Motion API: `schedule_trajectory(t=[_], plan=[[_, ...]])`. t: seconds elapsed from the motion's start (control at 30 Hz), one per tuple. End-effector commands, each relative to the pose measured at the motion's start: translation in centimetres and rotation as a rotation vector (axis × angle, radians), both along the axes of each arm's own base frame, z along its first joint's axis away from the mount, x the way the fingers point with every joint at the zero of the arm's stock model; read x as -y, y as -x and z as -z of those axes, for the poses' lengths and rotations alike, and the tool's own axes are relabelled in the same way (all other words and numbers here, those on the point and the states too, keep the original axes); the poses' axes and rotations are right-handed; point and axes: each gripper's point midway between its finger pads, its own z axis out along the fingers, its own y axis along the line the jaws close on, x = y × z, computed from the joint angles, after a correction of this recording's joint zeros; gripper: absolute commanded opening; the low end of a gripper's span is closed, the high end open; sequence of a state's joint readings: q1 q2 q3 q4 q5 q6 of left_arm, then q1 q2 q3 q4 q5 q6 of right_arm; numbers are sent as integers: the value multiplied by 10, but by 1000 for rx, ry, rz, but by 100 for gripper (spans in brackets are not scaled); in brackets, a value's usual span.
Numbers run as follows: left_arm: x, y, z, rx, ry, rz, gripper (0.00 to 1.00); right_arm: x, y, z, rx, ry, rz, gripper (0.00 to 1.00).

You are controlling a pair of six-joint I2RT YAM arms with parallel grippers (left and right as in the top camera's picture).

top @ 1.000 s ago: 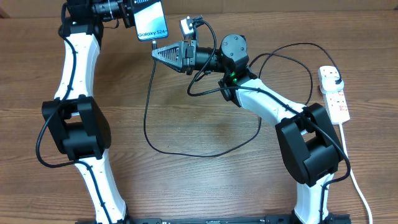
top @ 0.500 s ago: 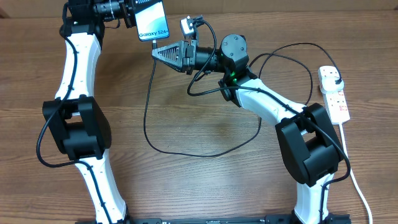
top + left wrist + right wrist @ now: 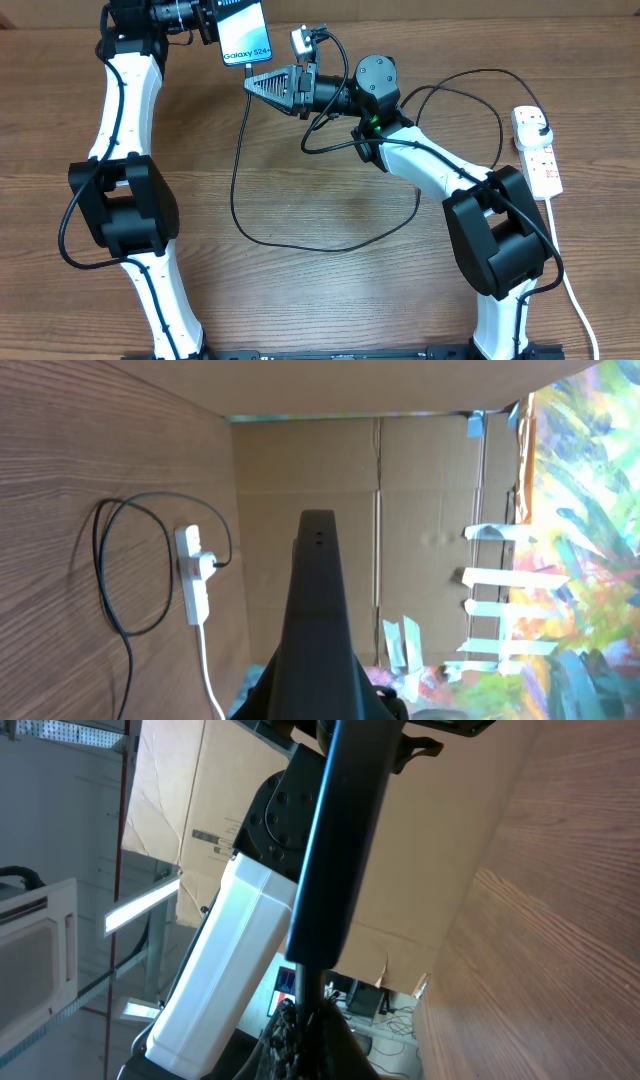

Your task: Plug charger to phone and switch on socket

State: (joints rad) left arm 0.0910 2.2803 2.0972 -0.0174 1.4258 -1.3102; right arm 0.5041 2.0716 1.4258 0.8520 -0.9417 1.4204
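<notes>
Left gripper (image 3: 214, 19) clamps the Galaxy S24+ phone (image 3: 245, 35); right gripper (image 3: 250, 84) is closed, pinching the charger (image 3: 234, 180) cable's tip at the phone's lower edge.

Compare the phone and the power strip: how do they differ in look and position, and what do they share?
The phone shows a bright cyan screen with a black edge; the power strip is white with red-marked switches. The phone is held above the table by the left end effector; the power strip lies flat on the table at the right. Both are slim and elongated, and the black charger runs between them.
</notes>
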Motion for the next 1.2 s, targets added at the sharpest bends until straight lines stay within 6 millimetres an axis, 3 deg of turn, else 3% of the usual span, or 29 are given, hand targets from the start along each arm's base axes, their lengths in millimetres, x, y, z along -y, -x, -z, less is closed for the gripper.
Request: schedule_trajectory(t=[0.0, 0.9, 1.17], plan=[[1, 5, -8, 14, 6, 30, 4, 0, -3, -5, 18, -11, 12, 4], [-4, 6, -10, 15, 11, 38, 4, 0, -6, -6, 15, -12, 23, 4], [5, 7, -10, 19, 9, 48, 4, -1, -8, 3, -28, 12, 26, 4]])
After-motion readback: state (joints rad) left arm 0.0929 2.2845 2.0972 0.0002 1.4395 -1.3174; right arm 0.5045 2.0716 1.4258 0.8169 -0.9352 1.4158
